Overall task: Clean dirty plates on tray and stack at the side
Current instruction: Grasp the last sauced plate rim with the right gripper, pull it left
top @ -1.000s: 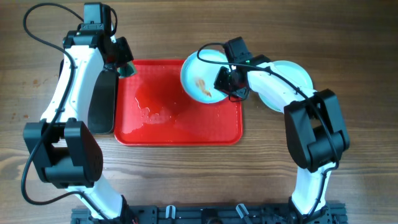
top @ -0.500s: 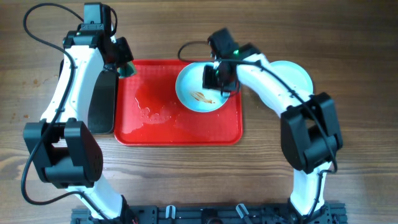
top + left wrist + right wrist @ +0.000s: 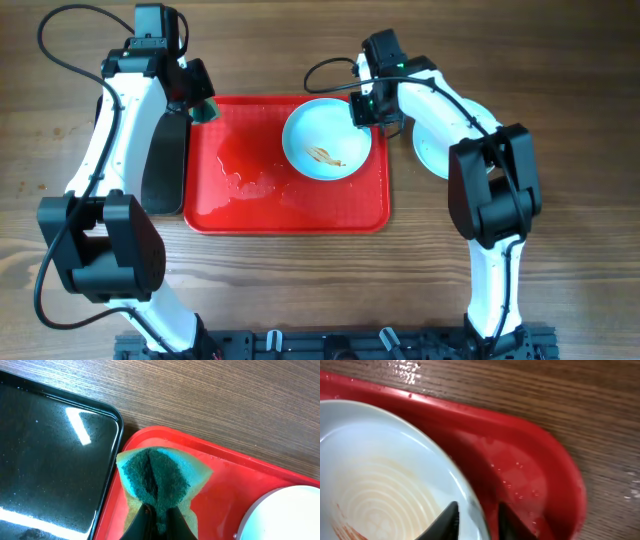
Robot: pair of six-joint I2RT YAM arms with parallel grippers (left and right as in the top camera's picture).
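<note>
Near tray [image 3: 250,210] right edge, plate [image 3: 318,135] rim straddled by right end effector [image 3: 479,521]

The overhead camera looks straight down on the table [image 3: 560,60], with the arm bases at its near edge. Each wrist camera peers down from close by, toward the far edge: left over the sponge [image 3: 155,475], right over the plate [image 3: 385,475] rim. All three share the tray [image 3: 250,210].

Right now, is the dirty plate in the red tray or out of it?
In: the plate rests inside the tray, at its far right corner.
</note>
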